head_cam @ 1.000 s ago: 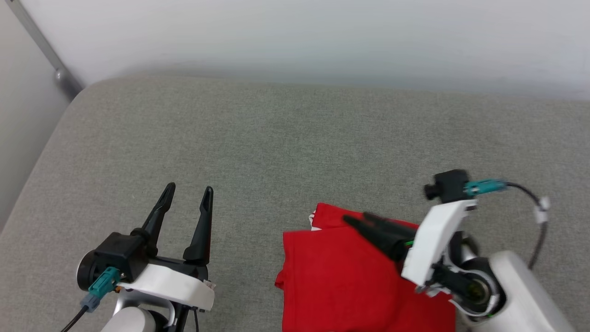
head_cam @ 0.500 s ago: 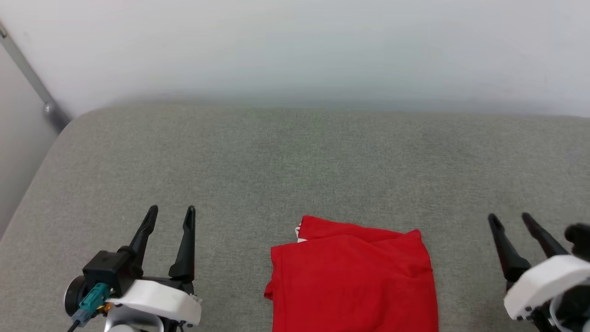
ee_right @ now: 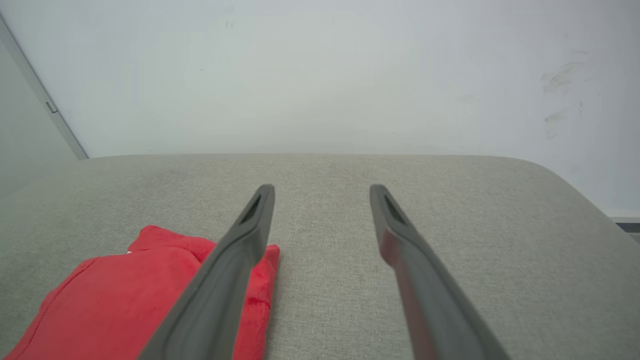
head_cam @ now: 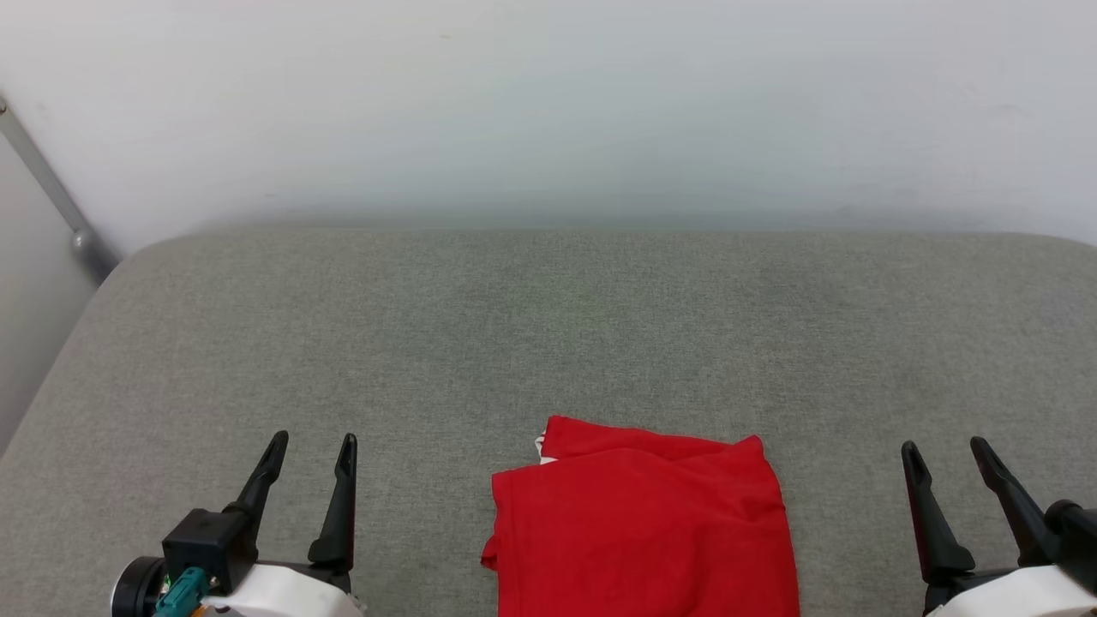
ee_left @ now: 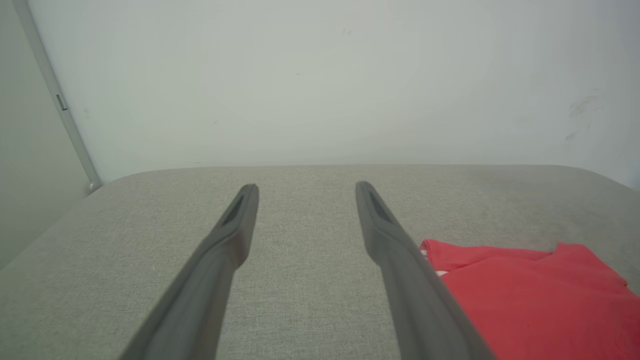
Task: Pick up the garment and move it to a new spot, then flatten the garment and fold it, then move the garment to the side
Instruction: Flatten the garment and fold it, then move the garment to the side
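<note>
Head: folded red fabric garment [head_cam: 643,531] lies flat on grey woven cushion [head_cam: 548,343], bottom centre, plain red face up, white sliver at its far-left corner. Left gripper [head_cam: 313,444] and right gripper [head_cam: 943,447] flank it, clear of it, both spread wide and empty
Left wrist: garment [ee_left: 525,295] lies right of the fingers
Right wrist: garment [ee_right: 125,295] lies to the left, partly behind one finger

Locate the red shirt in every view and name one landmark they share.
Head view: shirt at bottom centre, on the grey cushion.
Left wrist view: shirt in the lower right corner.
Right wrist view: shirt in the lower left corner.
Shared landmark: the slanted grey pole at upper left.
</note>
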